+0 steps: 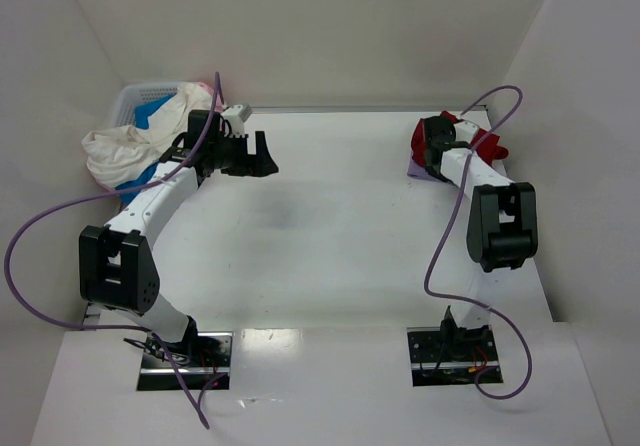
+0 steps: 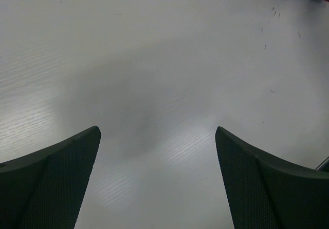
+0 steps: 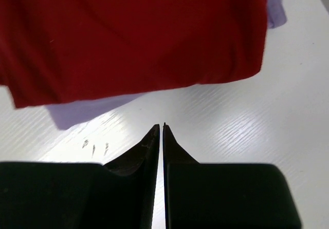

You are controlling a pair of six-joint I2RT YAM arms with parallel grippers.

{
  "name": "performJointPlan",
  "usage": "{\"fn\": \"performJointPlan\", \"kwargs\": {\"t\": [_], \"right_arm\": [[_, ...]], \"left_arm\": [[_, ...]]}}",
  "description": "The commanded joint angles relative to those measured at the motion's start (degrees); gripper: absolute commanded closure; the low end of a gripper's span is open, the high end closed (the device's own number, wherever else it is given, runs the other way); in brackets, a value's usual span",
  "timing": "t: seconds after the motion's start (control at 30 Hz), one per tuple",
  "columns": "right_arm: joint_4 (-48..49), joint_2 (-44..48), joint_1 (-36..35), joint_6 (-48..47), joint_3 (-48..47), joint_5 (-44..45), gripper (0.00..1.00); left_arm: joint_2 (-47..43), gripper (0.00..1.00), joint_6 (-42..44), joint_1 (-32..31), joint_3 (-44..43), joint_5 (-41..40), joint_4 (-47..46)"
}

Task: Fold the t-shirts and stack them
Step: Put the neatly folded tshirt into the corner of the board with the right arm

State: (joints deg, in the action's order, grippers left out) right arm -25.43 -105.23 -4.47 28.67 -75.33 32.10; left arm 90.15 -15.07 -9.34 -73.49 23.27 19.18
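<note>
A dark red t-shirt (image 1: 482, 141) lies folded at the far right of the table on a pale lavender t-shirt (image 1: 414, 169). In the right wrist view the red shirt (image 3: 133, 34) covers most of the lavender one (image 3: 82, 113). My right gripper (image 3: 160, 129) is shut and empty, just in front of this stack. My left gripper (image 1: 262, 156) is open and empty over bare table near the basket; it also shows in the left wrist view (image 2: 157, 136). A cream-white t-shirt (image 1: 115, 151), a bright blue one (image 1: 152, 118) and a pink one (image 1: 204, 88) hang out of the basket.
A white lattice basket (image 1: 140, 96) stands at the far left corner of the table (image 1: 330, 226). White walls enclose the back and sides. Purple cables loop from both arms.
</note>
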Motion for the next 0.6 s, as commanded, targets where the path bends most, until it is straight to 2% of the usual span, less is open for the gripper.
{"fn": "performJointPlan", "kwargs": {"t": [0.0, 0.37, 0.57], "right_arm": [[1.2, -1.3, 2.6, 0.6, 1.0, 2.3, 0.9], [1.7, -10.2, 5.7, -2.2, -4.7, 2.3, 0.9], [1.1, -15.0, 6.2, -4.4, -9.5, 5.9, 0.9]], "left_arm": [[-0.2, 0.0, 0.5, 0.3, -0.3, 1.7, -2.4], [1.7, 0.0, 1.0, 0.3, -1.5, 1.7, -1.8], [2.8, 0.0, 1.0, 0.3, -2.0, 1.7, -1.3]]}}
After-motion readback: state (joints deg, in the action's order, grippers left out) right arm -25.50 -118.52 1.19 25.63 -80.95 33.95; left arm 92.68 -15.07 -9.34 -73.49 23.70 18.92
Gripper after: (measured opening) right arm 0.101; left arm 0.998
